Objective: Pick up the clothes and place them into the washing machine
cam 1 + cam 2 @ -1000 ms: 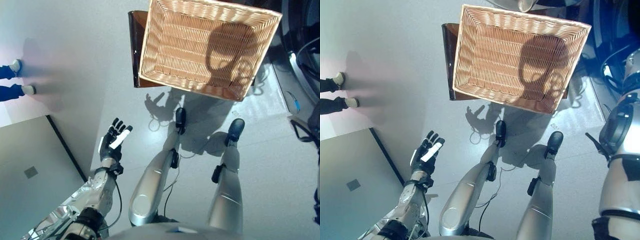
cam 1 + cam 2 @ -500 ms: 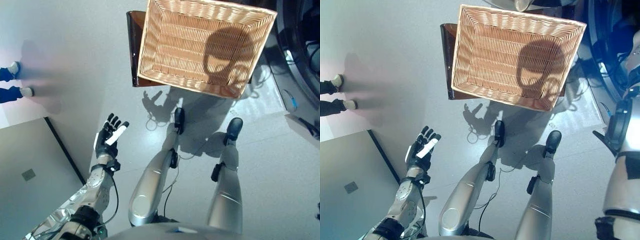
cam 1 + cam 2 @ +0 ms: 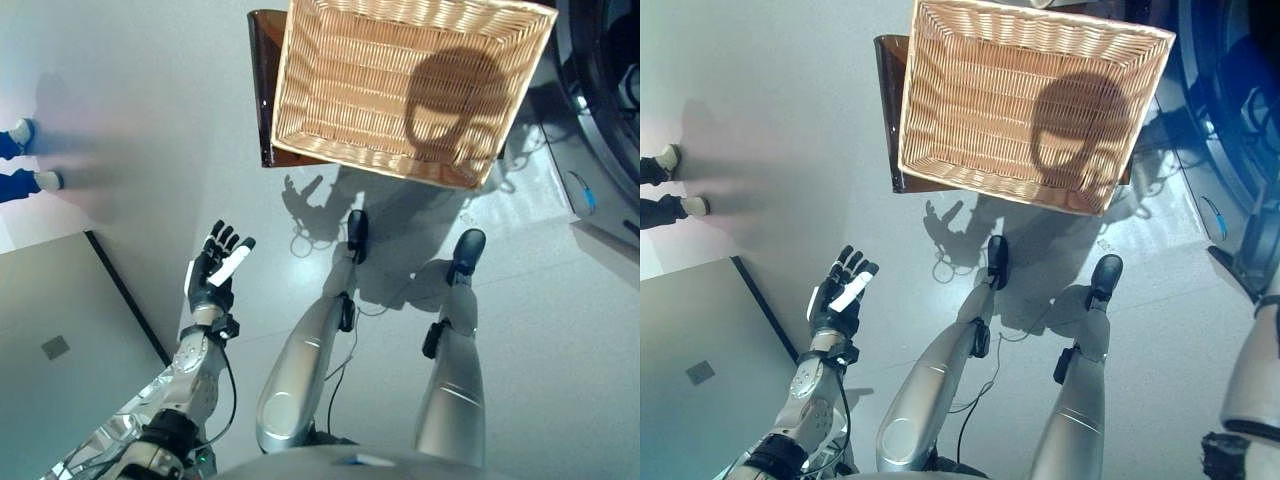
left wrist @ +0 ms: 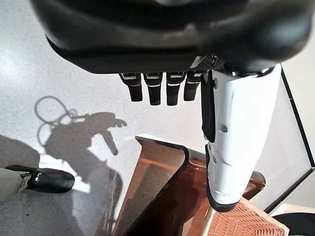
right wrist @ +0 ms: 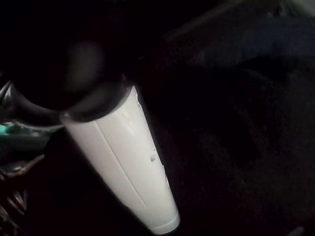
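The wicker basket stands empty on a brown stool at the top of the eye views. The washing machine's dark round opening is at the top right. My left hand hovers open over the floor at the lower left, fingers straight and holding nothing. My right arm runs along the right edge, and its hand is outside both eye views. In the right wrist view only the right hand's white-covered thumb shows against dark, folded stuff that looks like cloth; its fingers are hidden.
A person's shoes and blue trouser legs stand at the far left. A grey panel with a dark edge lies on the floor at the lower left, beside my left arm.
The camera has shifted a little. My left hand has risen slightly and stays open. My right arm has slid further towards the right edge.
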Available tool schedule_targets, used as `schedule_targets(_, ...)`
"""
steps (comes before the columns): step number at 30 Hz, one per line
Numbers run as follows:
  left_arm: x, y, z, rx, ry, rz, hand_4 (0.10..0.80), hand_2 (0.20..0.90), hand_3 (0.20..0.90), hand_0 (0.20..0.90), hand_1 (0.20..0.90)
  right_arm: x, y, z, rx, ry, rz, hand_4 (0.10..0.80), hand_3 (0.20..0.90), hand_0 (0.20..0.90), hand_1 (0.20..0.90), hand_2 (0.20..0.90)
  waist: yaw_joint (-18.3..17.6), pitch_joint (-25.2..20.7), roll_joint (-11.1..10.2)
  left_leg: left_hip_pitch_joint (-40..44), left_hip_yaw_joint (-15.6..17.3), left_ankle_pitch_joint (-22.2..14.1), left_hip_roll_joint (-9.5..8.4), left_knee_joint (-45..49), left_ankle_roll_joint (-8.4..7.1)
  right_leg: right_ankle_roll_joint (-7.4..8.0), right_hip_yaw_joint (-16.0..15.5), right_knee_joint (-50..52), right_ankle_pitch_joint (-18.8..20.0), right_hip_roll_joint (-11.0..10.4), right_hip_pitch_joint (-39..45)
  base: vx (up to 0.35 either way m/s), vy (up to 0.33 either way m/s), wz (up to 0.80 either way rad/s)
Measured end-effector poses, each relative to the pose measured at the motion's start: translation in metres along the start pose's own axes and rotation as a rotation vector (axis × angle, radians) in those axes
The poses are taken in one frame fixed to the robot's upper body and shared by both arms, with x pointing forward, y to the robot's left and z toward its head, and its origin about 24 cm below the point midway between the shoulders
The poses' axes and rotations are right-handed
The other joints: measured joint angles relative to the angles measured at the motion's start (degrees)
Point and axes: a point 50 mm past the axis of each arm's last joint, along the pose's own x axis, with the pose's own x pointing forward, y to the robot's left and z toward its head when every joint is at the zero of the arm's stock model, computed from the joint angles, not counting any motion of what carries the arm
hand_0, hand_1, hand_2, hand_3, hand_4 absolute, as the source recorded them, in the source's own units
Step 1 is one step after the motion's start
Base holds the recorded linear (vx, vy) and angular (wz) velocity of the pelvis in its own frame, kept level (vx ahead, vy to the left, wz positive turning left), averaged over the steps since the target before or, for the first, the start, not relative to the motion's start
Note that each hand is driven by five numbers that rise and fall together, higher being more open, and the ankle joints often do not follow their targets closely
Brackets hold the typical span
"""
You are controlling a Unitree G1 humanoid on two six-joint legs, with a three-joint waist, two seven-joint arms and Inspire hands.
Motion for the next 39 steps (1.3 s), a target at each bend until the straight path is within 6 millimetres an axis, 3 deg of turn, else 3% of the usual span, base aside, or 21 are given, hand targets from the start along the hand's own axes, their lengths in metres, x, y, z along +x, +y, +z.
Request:
schedule_targets(16, 0.0, 0.0, 0.001, -0.002, -0.004, 0.015, 0.8, 0.9, 0.9, 0.9, 0.9, 0.001, -0.004, -0.002, -0.003, 0.024, -0.054, 0.8, 0.9, 0.9, 0.9, 0.9, -0.31, 0.01, -0.02, -1.56, -0.72, -0.06, 0.02, 1.42, 0.09, -0.1, -0.14, 0.74, -0.03, 0.02, -0.89, 0.007, 0.0, 0.01)
schedule_targets(22, 0.001, 0.0, 0.002, -0.003, -0.007, 0.012, 0.8, 0.9, 0.9, 0.9, 0.9, 0.003, -0.006, -0.005, -0.091, -0.013, -0.043, 0.8, 0.9, 0.9, 0.9, 0.9, -0.85, 0.07, -0.24, -2.19, -1.13, -0.27, 0.11, 2.51, 0.14, -0.1, -0.34, 0.87, -0.03, 0.07, -0.83, 0.013, -0.005, 0.03)
schedule_targets(28, 0.001, 0.0, 0.002, -0.002, -0.008, 0.009, 0.8, 0.9, 0.9, 0.9, 0.9, 0.007, -0.02, -0.036, -0.273, -0.016, -0.059, 0.8, 0.9, 0.9, 0.9, 0.9, -2.09, -0.04, -1.82, -2.04, -1.33, -0.52, 0.21, 3.53, -0.01, -0.11, -0.79, 1.01, -0.01, 0.08, 0.18, 0.0, -0.002, 0.04)
schedule_targets(35, 0.001, 0.0, 0.002, -0.001, -0.006, 0.005, 0.8, 0.9, 0.9, 0.9, 0.9, 0.007, -0.028, -0.055, -0.422, -0.06, -0.057, 0.8, 0.9, 0.9, 0.9, 0.9, -1.82, 0.19, -2.19, -1.83, -1.92, -0.58, 0.19, 4.42, 0.22, -0.12, -1.34, 0.81, 0.16, 0.04, 1.37, 0.015, 0.015, 0.05)
schedule_targets(39, 0.002, 0.003, 0.004, -0.002, -0.013, 0.02, 0.8, 0.9, 0.9, 0.9, 0.9, 0.002, -0.04, -0.093, -0.525, 0.002, -0.055, 0.8, 0.9, 0.9, 0.9, 0.9, -1.84, 0.3, -3.92, 0.26, -2.45, -0.88, 0.04, 4.42, -0.01, -0.08, -1.59, -0.04, 0.12, -0.07, 4.14, 0.032, 0.021, 0.06)
